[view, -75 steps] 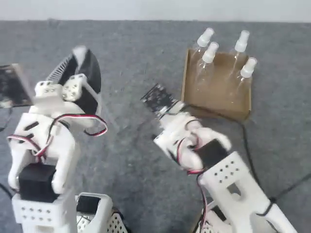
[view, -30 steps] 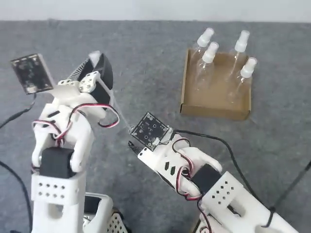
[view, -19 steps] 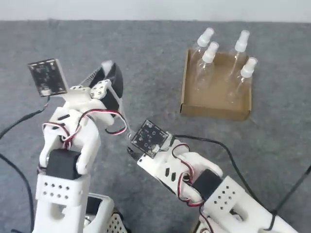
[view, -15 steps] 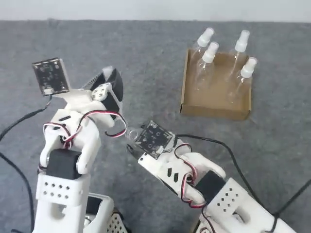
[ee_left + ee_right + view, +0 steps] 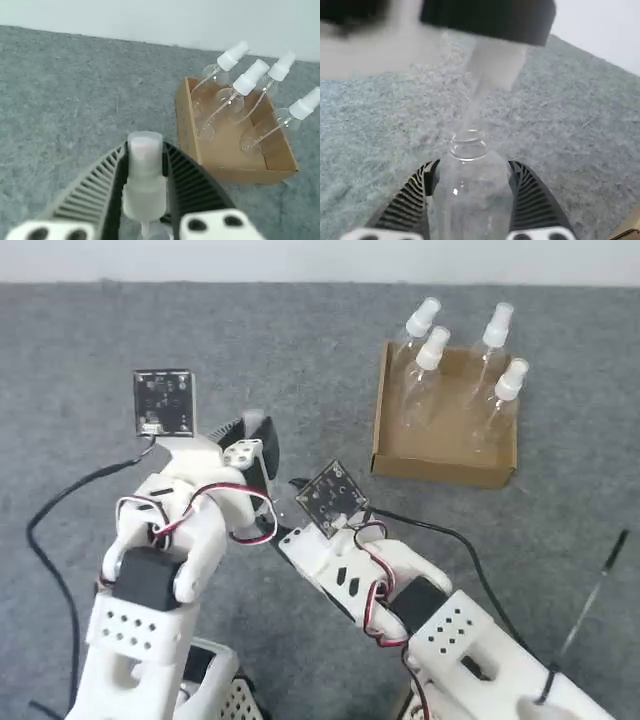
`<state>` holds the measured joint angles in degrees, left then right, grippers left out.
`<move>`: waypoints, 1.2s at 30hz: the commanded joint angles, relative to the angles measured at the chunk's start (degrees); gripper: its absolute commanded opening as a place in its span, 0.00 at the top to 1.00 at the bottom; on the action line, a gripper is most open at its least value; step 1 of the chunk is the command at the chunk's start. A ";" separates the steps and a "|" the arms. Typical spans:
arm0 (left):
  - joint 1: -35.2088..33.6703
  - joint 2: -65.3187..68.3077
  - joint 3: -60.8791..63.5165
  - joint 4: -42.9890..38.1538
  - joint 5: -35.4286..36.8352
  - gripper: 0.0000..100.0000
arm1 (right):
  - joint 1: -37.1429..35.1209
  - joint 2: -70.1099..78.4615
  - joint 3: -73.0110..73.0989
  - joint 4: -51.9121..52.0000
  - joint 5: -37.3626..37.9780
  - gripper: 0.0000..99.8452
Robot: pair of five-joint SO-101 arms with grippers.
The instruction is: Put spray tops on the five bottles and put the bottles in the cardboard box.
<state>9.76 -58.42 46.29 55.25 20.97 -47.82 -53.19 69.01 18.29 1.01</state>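
the grey table [image 5: 300, 350] carries everything. over it the two arms lean in so their ends meet near the middle of the high view, the left arm [image 5: 165, 560] coming from 7 o'clock and the right arm [image 5: 420, 610] from 5 o'clock. the box [image 5: 445, 468] sits toward 2 o'clock of that meeting spot, well apart, open side up, with four capped bottles [image 5: 432, 348] in it, so one is left to finish. the right gripper [image 5: 472, 172] is clamped round the fifth bottle [image 5: 470, 210], neck up, likely to keep it steady as a socket. the left gripper [image 5: 145, 150] is closed on the top [image 5: 145, 187] and holds it right above that mouth. its tube [image 5: 470, 107] runs down to the neck, seemingly to be fed in; whether the tip is already inside i cannot tell. the bottle is clear plastic with a round, bare rim. the top is white and stubby, the tube thin and see-through.
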 commanded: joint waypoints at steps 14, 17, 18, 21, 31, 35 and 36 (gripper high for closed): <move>1.05 -14.24 11.38 -1.32 -6.33 0.91 | 3.12 0.22 2.20 -9.71 -6.59 0.99; 1.05 -16.70 12.88 -1.58 -6.42 0.88 | 3.21 -0.13 4.22 -10.86 -5.19 0.99; 1.05 -17.41 13.05 -1.58 -6.42 0.88 | 3.21 -0.13 4.75 -10.86 -5.10 0.99; 1.05 -19.34 13.76 -0.70 -6.42 0.88 | 3.38 -0.13 6.51 -11.21 -5.10 0.99; 0.97 -26.46 17.80 -0.44 -6.51 0.87 | 3.47 -0.22 8.44 -11.30 -5.10 0.99; 0.88 -26.73 17.80 -0.44 -6.51 0.87 | 3.47 -0.22 8.44 -11.30 -5.10 0.99; 0.88 -26.73 17.80 -0.44 -6.51 0.87 | 3.47 -0.22 8.44 -11.30 -5.10 0.99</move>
<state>10.55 -84.18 64.48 55.08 14.99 -45.10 -52.57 78.15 8.35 -4.97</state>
